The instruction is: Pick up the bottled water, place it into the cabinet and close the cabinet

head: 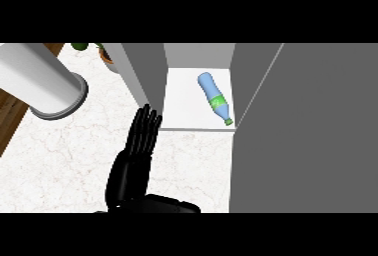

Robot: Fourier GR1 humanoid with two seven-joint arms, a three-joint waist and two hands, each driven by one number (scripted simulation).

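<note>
The bottled water is a light blue bottle with a green label and a green cap. It lies on its side on the white floor of the cabinet, cap toward the front edge. The cabinet door is a broad grey panel filling the right side of the view, and the cabinet interior still shows to its left. My left hand comes up from the lower edge over the counter, fingers straight and pointing at the cabinet's left wall, holding nothing. No right hand shows.
A large white cylinder stands on the marble counter at the upper left. A potted plant sits at the back beside the cabinet wall. The counter's wooden edge runs down the left.
</note>
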